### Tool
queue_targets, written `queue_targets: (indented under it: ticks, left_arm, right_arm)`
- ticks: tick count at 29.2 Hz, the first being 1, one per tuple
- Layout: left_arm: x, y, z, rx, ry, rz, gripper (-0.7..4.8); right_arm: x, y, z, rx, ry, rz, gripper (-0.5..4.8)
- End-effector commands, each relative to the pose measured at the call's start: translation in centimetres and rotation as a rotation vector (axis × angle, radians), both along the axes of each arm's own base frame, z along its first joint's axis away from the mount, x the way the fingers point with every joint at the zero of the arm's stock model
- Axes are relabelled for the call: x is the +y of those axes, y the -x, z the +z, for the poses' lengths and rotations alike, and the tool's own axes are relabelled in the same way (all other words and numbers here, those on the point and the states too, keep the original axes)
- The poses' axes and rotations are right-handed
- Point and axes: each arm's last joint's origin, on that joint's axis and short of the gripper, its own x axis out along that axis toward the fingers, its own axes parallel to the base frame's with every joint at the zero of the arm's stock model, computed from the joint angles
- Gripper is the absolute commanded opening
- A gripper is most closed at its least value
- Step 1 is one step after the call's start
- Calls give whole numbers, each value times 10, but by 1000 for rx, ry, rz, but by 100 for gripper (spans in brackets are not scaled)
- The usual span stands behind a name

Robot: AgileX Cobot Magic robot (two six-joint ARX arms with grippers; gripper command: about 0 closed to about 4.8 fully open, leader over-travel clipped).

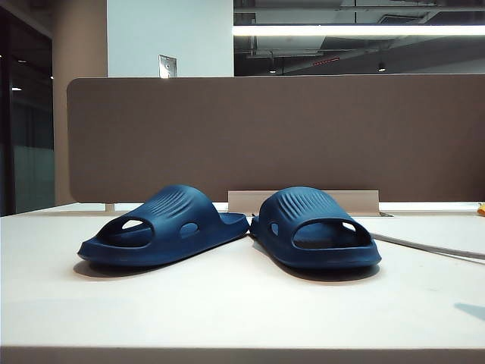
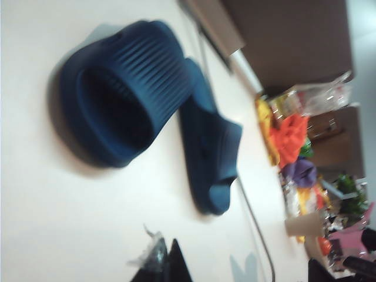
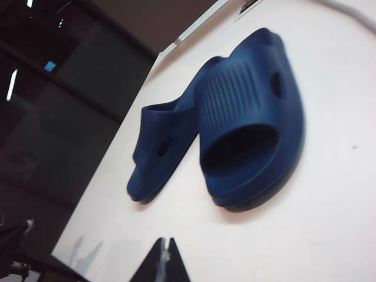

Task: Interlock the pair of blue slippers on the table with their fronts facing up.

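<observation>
We see the off-white surface (image 1: 227,318) in front of a brown divider panel (image 1: 303,136). Both blue slippers sit sole-down mid-surface, heels touching, toes splayed toward us: left slipper (image 1: 155,227), right slipper (image 1: 318,227). Left end effector (image 2: 167,261) and right end effector (image 3: 165,261) both closed, empty, well short of the slippers.

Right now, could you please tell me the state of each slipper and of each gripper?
Left slipper: sole down on the table, strap up, open toe facing the camera, not interlocked.
Right slipper: sole down, strap up, heel meeting the left slipper's heel.
Left gripper: shut, empty, short of the slippers.
Right gripper: shut, empty, short of the slippers.
</observation>
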Motion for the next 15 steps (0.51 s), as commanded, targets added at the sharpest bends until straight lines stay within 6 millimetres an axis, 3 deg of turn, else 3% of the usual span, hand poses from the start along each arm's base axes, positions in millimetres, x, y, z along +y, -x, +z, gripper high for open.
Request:
queue_targets:
  ticks: [1,10,15]
  left_arm:
    - [-1,-1,8,48,-47,-52,-5]
    - [-3,-25,35,84,-144,-116,-6]
    - [-6,-49,34,83,-120,-125,-5]
  right_arm:
    - [1,0,2,25,-51,22,-1]
    - [1,2,2,119,-95,15,-1]
    - [0,5,4,177,-88,-8,-1]
